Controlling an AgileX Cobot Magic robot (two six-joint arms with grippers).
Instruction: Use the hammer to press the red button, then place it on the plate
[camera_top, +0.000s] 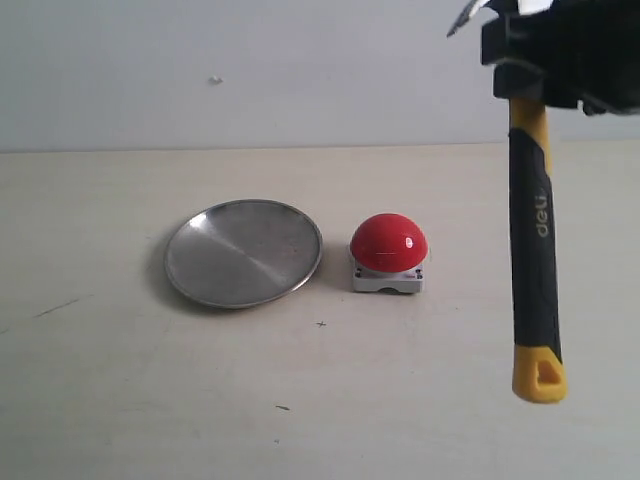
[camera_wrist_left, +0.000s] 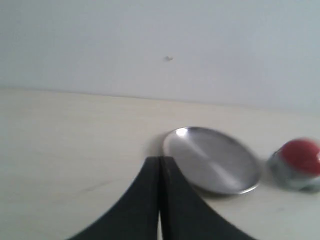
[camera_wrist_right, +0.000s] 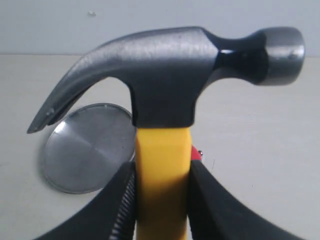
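Note:
The hammer (camera_top: 533, 250) hangs in the air at the right, its dark steel head (camera_wrist_right: 170, 75) on top and its yellow looped end down. My right gripper (camera_top: 540, 70) is shut on the yellow neck just under the head, which sits between its jaws in the right wrist view (camera_wrist_right: 162, 200). On the table the red button (camera_top: 389, 243) sits on its grey base, to the left of the hammer and below it. The silver plate (camera_top: 243, 252) lies left of the button. My left gripper (camera_wrist_left: 160, 167) is shut on nothing, short of the plate (camera_wrist_left: 212, 157) and button (camera_wrist_left: 301, 155).
The pale table (camera_top: 150, 400) runs back to a plain light wall (camera_top: 250, 70). A few small dark marks lie on the table's surface in front of the plate and button.

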